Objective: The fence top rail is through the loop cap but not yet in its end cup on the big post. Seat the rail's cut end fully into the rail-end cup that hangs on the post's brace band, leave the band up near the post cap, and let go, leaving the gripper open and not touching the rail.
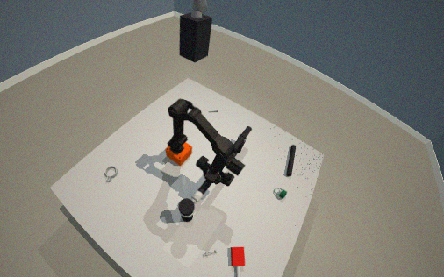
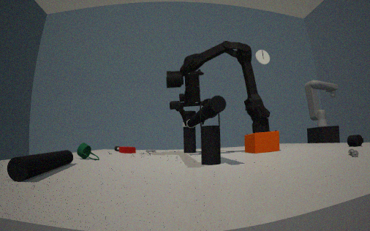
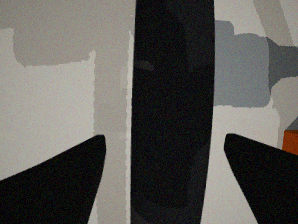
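The black rail [image 1: 204, 184] [image 2: 216, 104] [image 3: 172, 110] slants down from the loop above the short line post [image 2: 210, 146] to the pale rail-end cup [image 1: 198, 196] beside the big post [image 1: 187, 207] [image 2: 189, 140]. The rail's lower end meets the cup's mouth; the depth inside it cannot be told. A pale band [image 1: 187, 215] shows just under the big post's black cap. My gripper [image 1: 215, 173] [image 3: 166, 143] is open around the rail. The wrist view shows a gap between the rail and each fingertip. In the exterior view the fingers are partly hidden behind the rail.
A black tube [image 1: 290, 160] [image 2: 40, 165] and a green looped cap [image 1: 280, 193] [image 2: 84, 150] lie on the far side from the orange block [image 1: 179, 153] [image 2: 262, 142] at the arm's base. A metal ring clamp [image 1: 111, 172], a small bolt [image 1: 210, 253] and a red block [image 1: 238, 256] also lie on the table.
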`<state>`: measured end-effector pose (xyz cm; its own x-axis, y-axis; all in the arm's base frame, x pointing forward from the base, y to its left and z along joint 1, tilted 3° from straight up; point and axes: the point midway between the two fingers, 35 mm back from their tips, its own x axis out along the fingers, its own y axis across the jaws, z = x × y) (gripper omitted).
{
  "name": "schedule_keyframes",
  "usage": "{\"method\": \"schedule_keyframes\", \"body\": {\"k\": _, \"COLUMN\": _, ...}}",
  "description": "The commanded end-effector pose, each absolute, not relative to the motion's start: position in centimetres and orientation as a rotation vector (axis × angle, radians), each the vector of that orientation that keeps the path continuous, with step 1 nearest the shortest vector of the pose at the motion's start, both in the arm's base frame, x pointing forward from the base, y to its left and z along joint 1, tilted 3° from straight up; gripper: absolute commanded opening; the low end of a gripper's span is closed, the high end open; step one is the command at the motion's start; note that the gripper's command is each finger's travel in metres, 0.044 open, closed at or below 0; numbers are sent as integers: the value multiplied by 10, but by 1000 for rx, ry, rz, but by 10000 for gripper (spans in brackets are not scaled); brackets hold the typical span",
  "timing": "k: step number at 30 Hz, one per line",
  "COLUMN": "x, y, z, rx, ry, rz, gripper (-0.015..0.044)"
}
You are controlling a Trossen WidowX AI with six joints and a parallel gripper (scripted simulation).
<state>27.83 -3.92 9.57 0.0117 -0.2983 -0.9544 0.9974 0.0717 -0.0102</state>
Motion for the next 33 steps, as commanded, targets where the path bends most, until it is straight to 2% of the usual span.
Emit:
{"method": "schedule_keyframes", "body": {"k": 1, "x": 279, "y": -28, "z": 106, "rx": 936, "ry": 1014, "rz": -1278, "gripper": 420}}
{"method": "schedule_keyframes", "body": {"k": 2, "x": 279, "y": -24, "z": 110, "rx": 936, "ry": 1015, "rz": -1278, "gripper": 440}}
{"method": "schedule_keyframes", "body": {"k": 11, "x": 277, "y": -5, "z": 127, "rx": 930, "ry": 1016, "rz": -1275, "gripper": 440}}
{"method": "schedule_keyframes", "body": {"k": 18, "x": 272, "y": 8, "z": 170, "rx": 930, "ry": 1016, "rz": -1275, "gripper": 440}}
{"method": "schedule_keyframes", "body": {"k": 33, "x": 272, "y": 8, "z": 171, "rx": 930, "ry": 1016, "rz": -1275, "gripper": 440}}
